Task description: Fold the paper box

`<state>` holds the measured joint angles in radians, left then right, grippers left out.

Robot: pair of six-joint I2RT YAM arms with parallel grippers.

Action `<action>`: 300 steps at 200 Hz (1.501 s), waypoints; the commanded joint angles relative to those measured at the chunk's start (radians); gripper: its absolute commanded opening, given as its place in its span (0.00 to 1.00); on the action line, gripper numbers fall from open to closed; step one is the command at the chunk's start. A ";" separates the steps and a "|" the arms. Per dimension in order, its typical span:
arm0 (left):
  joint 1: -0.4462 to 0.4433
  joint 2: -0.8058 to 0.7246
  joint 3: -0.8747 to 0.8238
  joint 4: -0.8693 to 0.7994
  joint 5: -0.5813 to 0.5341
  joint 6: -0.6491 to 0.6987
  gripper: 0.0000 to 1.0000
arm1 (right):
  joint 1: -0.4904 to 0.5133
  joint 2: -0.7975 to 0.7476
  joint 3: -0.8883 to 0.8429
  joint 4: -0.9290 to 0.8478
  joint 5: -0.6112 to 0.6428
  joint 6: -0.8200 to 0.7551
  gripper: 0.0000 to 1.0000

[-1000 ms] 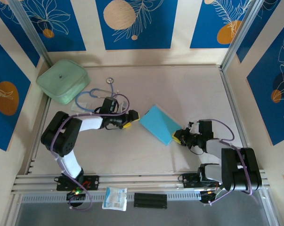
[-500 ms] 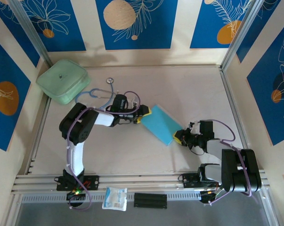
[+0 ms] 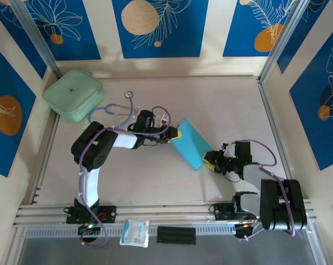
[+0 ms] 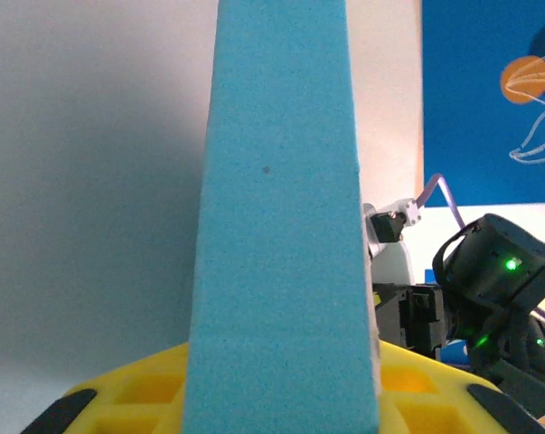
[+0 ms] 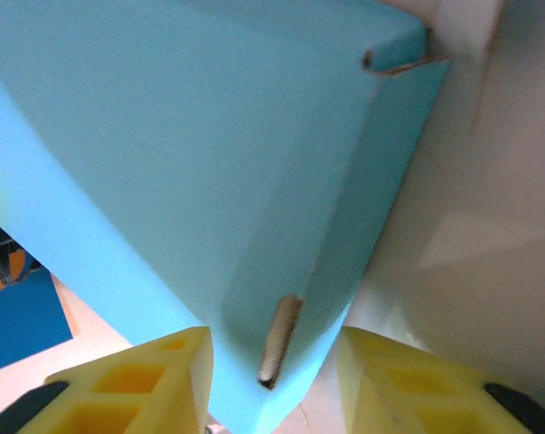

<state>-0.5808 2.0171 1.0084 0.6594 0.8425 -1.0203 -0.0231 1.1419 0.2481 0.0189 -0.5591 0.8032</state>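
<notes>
The box [image 3: 189, 142] sits mid-tabletop [image 3: 227, 99], blue side showing, set diagonally between the two arms; whether it lies flat or is tipped up is unclear. The left end effector [image 3: 176, 133] is at the box's far-left corner. In its wrist view the box covers the inner faces of the yellow fingers [image 4: 132, 398], so I cannot tell whether they pinch it. The right end effector [image 3: 208, 160] is at the box's near-right corner, spread. The corner pokes between its fingers [image 5: 417, 380], with a sliver of tabletop beside one. A brownish slit near that corner is plain to see. Well left of the box are a green case [image 3: 74, 95] and a stethoscope [image 3: 119, 109].
</notes>
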 commanded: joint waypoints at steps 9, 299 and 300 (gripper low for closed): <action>0.031 -0.097 -0.042 0.153 0.033 0.038 0.24 | 0.004 -0.150 0.126 -0.227 0.034 -0.107 0.54; 0.074 -0.739 -0.084 -0.389 0.102 1.034 0.12 | 0.251 0.213 0.892 -0.627 -0.379 -1.560 0.55; 0.075 -0.738 -0.084 -0.389 0.103 1.034 0.12 | 0.251 0.212 0.892 -0.627 -0.379 -1.561 0.54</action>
<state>-0.5041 1.2671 0.8825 0.2462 0.9096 0.0097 0.2108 1.3521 1.1286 -0.5808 -0.9024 -0.7273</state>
